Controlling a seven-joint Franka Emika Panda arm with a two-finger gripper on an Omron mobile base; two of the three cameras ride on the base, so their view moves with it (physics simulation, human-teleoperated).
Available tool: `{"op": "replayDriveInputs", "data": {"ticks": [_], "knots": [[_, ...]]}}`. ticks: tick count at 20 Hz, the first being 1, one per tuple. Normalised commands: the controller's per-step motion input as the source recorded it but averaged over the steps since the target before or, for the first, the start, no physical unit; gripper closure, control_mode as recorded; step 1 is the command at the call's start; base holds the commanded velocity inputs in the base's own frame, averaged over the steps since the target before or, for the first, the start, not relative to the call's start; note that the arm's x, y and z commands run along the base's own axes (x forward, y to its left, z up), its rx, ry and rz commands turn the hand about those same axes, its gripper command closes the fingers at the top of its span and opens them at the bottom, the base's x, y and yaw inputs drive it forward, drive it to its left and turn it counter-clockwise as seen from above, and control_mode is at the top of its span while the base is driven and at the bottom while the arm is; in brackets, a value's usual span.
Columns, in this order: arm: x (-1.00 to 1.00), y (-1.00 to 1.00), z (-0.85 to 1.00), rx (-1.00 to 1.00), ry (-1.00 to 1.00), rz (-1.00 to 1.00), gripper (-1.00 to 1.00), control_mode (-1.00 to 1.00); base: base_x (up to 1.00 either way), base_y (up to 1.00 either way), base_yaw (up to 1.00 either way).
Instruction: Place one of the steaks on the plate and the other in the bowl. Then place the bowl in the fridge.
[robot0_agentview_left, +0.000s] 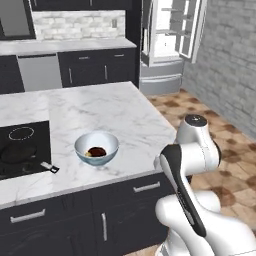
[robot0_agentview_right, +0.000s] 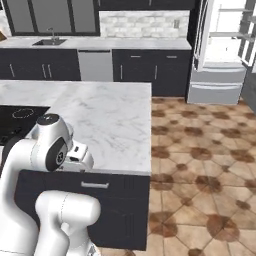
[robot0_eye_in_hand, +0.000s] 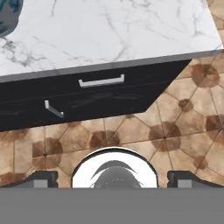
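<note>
No brand, label or writing is legible on any surface before you. Your white arm is folded low beside the marble island's corner, its gripper (robot0_eye_in_hand: 113, 177) aimed down over the counter edge at the tiled floor, fingertips set wide apart and holding nothing. The pale grey-white bowl (robot0_agentview_left: 96, 147) sits near the island's front edge with a dark brown steak (robot0_agentview_left: 96, 151) inside, well apart from the open grey stainless fridge (robot0_agentview_left: 167, 45).
</note>
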Motion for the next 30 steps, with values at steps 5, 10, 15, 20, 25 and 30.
{"op": "replayDriveInputs", "data": {"ticks": [5, 10, 15, 20, 25, 30], "knots": [[0.0, 0.0, 0.0, 0.0, 0.0, 0.0, -1.0, 1.0, -0.13, 0.37, -0.2], [0.0, 0.0, 0.0, 0.0, 0.0, 0.0, -1.0, 1.0, 0.24, 0.7, 0.13], [0.0, 0.0, 0.0, 0.0, 0.0, 0.0, -1.0, -1.0, 0.15, 0.08, 0.05], [0.02, 0.0, 0.19, 0.02, -0.14, 0.05, -1.0, -1.0, 0.0, 0.0, 0.0], [0.51, 0.04, 0.86, 0.18, -0.02, 0.01, -1.0, -1.0, 0.0, 0.0, 0.0], [0.45, 0.0, 0.57, 0.04, 0.02, 0.0, -1.0, -1.0, 0.0, 0.0, 0.0]]}}
